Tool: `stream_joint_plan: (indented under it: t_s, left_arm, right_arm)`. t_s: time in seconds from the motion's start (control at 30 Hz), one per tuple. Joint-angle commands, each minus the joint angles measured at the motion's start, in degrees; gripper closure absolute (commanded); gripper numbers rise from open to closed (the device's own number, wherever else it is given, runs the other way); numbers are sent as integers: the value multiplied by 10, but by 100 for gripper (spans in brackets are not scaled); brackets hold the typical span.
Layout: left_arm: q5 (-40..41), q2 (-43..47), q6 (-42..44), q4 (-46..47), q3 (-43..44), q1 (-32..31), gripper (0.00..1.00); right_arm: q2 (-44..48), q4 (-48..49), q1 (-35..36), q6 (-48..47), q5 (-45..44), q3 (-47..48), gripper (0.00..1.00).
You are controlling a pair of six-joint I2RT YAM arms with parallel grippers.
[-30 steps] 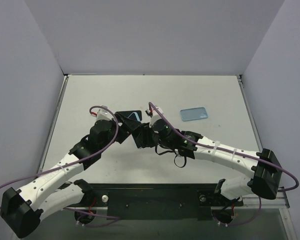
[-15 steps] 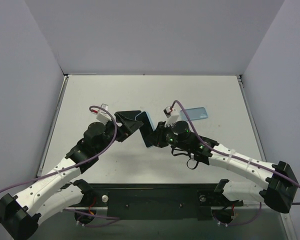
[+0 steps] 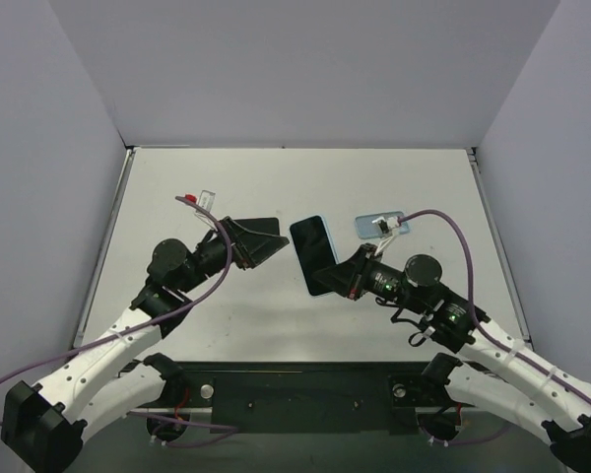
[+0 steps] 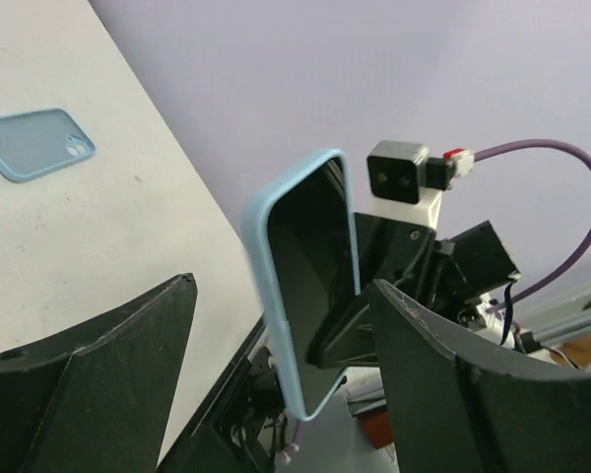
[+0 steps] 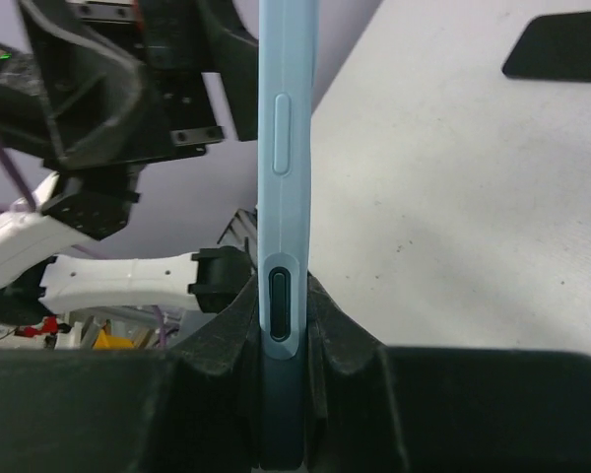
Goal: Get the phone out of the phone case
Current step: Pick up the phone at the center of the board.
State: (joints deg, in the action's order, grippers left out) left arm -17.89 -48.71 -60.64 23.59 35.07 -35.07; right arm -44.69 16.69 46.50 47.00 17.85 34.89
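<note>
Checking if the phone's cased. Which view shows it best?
Left wrist: the phone shows its dark screen, blue case rimming it. Top external shows it small; right wrist, only its edge in the right hand.

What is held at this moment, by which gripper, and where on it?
The right gripper clamps the cased phone at one end, across its faces. The left gripper holds nothing.

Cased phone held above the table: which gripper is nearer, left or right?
Right. The right gripper clamps the cased phone at one end; the left gripper hangs open to its left, not touching.
</note>
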Motion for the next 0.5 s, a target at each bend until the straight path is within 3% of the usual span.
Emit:
stream_joint_plan:
  t_s: [0.0, 0.23, 0.33, 0.47]
  left_arm:
    - [-131, -26, 18, 87, 40, 11, 19]
    - [-207, -95, -81, 274, 40, 5, 19]
    - [-207, -121, -130, 355, 35, -3, 27]
    - [-194, -139, -147, 380, 39, -21, 44]
  right_arm:
    - [59, 80, -5, 6, 35, 9, 100]
    - [53, 164, -5, 41, 79, 1, 100]
    - [37, 191, -5, 49, 92, 4, 100]
    - [26, 194, -5, 49, 98, 11, 100]
